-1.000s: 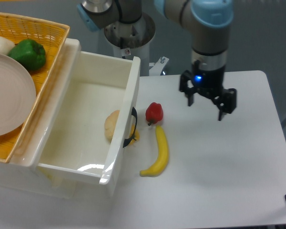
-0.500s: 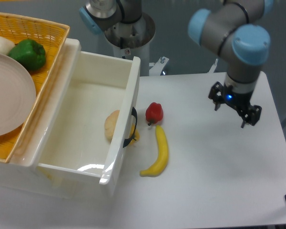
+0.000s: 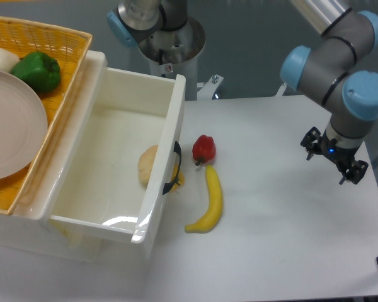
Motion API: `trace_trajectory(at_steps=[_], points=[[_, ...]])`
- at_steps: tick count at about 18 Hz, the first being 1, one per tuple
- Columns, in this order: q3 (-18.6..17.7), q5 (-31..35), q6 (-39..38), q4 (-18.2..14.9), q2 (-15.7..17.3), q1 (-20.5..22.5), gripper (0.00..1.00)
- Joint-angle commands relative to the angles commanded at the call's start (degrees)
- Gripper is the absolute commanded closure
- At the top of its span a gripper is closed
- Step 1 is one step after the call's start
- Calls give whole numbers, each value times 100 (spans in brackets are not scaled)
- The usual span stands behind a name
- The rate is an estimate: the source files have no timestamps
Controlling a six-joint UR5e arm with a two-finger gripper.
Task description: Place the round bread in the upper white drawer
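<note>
Task looks done: round bread [image 3: 148, 165] lies inside the upper white drawer [image 3: 170, 135], against its front wall near the black handle [image 3: 174, 168]. Nothing left but retreat, likely. Gripper [image 3: 335, 161] empty, fingers spread apart, over the table's [image 3: 283, 239] right edge. Versus earlier frames, arm has swung right, away from the red pepper [image 3: 203, 148] and banana [image 3: 209, 202]; the bread hasn't moved.

The bun [image 3: 148, 165] is half hidden behind the drawer's [image 3: 166, 151] front wall just left of centre. The basket [image 3: 69, 94], plate [image 3: 12, 126] and white vegetable [image 3: 0, 58] are cut off at 9 o'clock.
</note>
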Motion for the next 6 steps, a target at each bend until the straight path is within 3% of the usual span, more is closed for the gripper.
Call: trace_trajectory(at_steps=[6], points=[[-26,0,-26,9,0,0,0]])
